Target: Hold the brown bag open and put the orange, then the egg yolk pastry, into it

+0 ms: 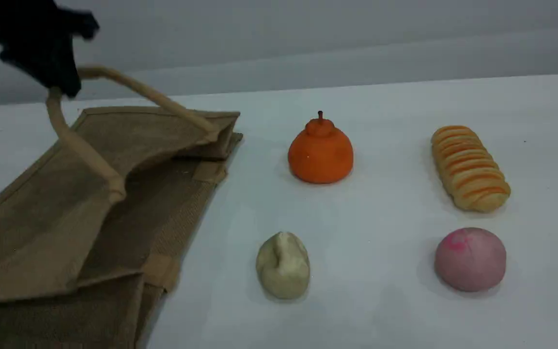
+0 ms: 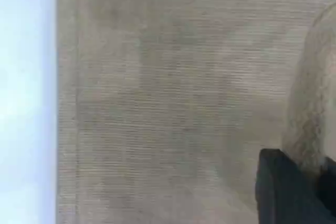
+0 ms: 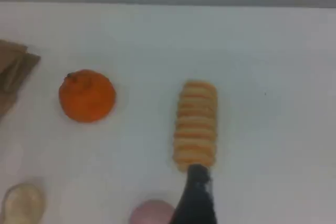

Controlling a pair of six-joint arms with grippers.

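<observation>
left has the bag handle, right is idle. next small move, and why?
Probably bring the right gripper down over the orange and close on it. The left gripper already grips the handle of the brown bag, lifting its mouth open toward the foods. The orange sits untouched on the table, and the right fingers are open, above the striped bread loaf.

Brown bag point(image 1: 66, 218) lies at left, mouth gaping; orange point(image 1: 320, 154) upright beside it; egg yolk pastry point(image 1: 283, 265) nearer.

White table point(image 1: 385, 97), plain grey wall point(image 1: 308, 34) behind, soft even light
</observation>
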